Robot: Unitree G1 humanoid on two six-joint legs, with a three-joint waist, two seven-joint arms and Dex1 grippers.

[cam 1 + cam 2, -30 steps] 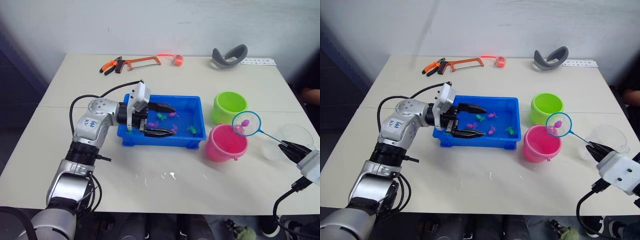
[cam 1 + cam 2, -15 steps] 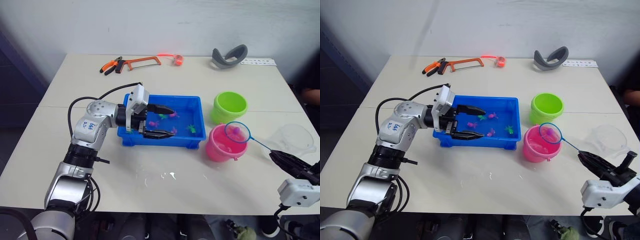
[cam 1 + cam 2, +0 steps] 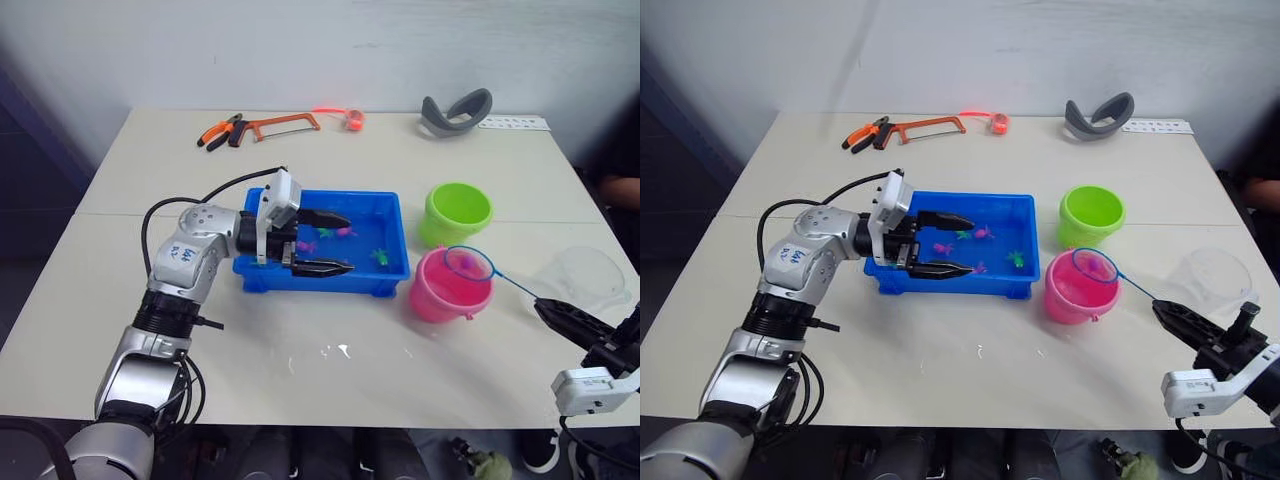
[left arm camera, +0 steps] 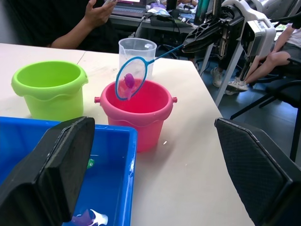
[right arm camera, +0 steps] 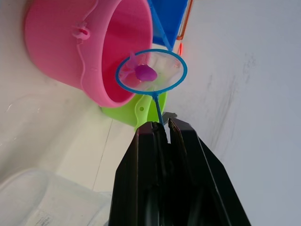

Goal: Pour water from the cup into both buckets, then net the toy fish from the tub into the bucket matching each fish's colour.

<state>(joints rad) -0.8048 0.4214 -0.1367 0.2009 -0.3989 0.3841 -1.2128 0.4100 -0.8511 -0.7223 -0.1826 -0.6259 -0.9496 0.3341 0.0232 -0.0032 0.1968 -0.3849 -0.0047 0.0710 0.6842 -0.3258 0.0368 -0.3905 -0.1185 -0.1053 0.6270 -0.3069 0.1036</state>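
Note:
My right gripper (image 3: 542, 305) is shut on the thin handle of the net (image 3: 470, 262). The light blue hoop hangs tilted over the pink bucket (image 3: 440, 295), with a pink toy fish (image 5: 146, 72) lying in the mesh. The lime green bucket (image 3: 459, 213) stands just behind the pink one. The clear cup (image 3: 590, 279) sits on the table to the right of the buckets. My left gripper (image 3: 346, 243) is open, its fingers spread over the blue tub (image 3: 320, 276). Several small green and pink fish (image 3: 381, 256) lie in the tub's water.
At the table's back edge lie orange-handled pliers (image 3: 220, 131), an orange hacksaw (image 3: 285, 124), a small orange ring (image 3: 352, 119), a grey curved band (image 3: 456, 109) and a white strip (image 3: 515, 122). A person's arm (image 4: 89, 21) shows beyond the table in the left wrist view.
The right gripper has dropped, and the net with the pink fish has come down a little, still over the pink bucket's mouth. The left arm barely moved.

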